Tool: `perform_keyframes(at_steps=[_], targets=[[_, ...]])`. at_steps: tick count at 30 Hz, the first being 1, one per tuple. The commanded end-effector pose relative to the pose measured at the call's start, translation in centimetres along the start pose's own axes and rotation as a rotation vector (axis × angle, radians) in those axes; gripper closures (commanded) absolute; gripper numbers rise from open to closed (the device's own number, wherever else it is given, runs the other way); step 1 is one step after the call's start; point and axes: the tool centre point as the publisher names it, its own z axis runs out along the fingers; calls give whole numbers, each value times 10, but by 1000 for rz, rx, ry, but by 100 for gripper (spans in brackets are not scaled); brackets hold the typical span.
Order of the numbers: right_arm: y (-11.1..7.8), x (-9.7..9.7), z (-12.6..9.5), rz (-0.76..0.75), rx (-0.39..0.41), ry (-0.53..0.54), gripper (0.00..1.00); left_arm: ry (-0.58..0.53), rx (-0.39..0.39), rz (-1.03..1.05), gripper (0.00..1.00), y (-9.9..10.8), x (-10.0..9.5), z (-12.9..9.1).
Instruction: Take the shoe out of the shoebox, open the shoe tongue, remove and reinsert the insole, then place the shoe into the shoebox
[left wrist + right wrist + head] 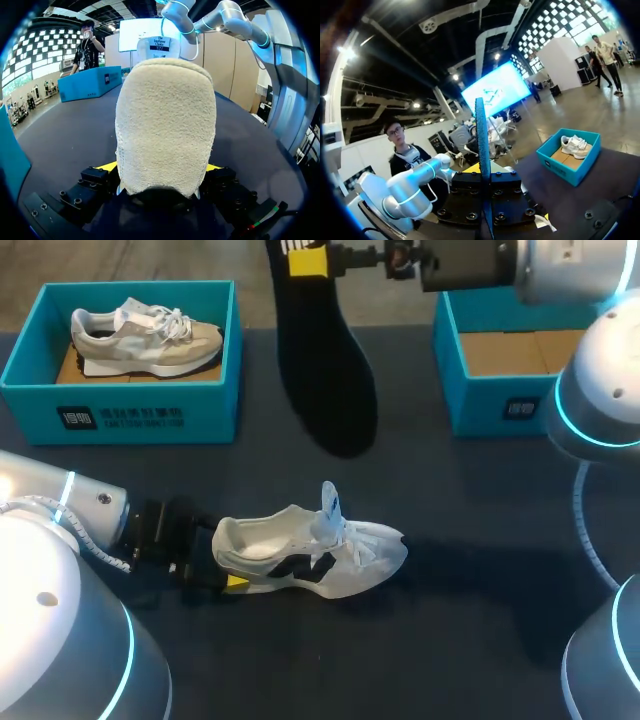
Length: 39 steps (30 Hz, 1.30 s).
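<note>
Evidently the L arm's job is to pin the white sneaker with black side patches (320, 545) so it can't slide. The left gripper (228, 580) is clamped on the heel, one yellow tip on each side per the left wrist view. The sneaker sits on its sole on the dark table (450, 630), toe pointing away from that arm. Its white tongue (330, 502) stands pulled up, so the mouth gapes, ready for refitting. The long black foam insole (330, 370) is out of the sneaker and raised off the table, above and beyond it. The right gripper (308, 260) pinches its narrow heel end btwn the fingers, wide toe end free, prob. so it can go in toe-first. The L arm comes in low from the near left corner, wrist about level w/ the tabletop, fingers running along the sneaker's length. The R arm reaches in high from the far right, forearm roughly level. An open teal shoebox (480, 405) w/ bare cardboard floor sits far right, likely the sneaker's. A second teal box (120, 418) far left holds a beige-and-white shoe (140, 335).
</note>
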Motion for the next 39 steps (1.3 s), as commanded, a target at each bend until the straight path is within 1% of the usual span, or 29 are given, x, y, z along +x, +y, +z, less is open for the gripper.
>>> perform_keyframes(at_steps=[1, 4, 10, 17, 21, 27, 35, 39], targets=[[-8, 9, -20, 32, 5, -36, 100, 2, -4, 0, 100, 4, -3, 2], [-13, 15, -26, 49, 7, -33, 100, 2, -4, 0, 100, 4, -3, 2], [-24, 25, -41, 79, -29, -26, 100, 2, -4, 0, 100, 4, -3, 2], [-37, 32, -52, 105, -31, -41, 100, 2, -4, 0, 100, 4, -3, 2], [-44, 36, -52, 122, -30, -41, 100, 2, -4, 0, 100, 4, -3, 2], [-55, 46, -46, 145, -38, -35, 100, 2, -4, 0, 100, 4, -3, 2], [-71, 48, -40, 174, -57, -16, 100, 2, -4, 0, 100, 4, -3, 2], [-73, 49, -39, 183, -64, -18, 100, 2, -4, 0, 100, 4, -3, 2]])
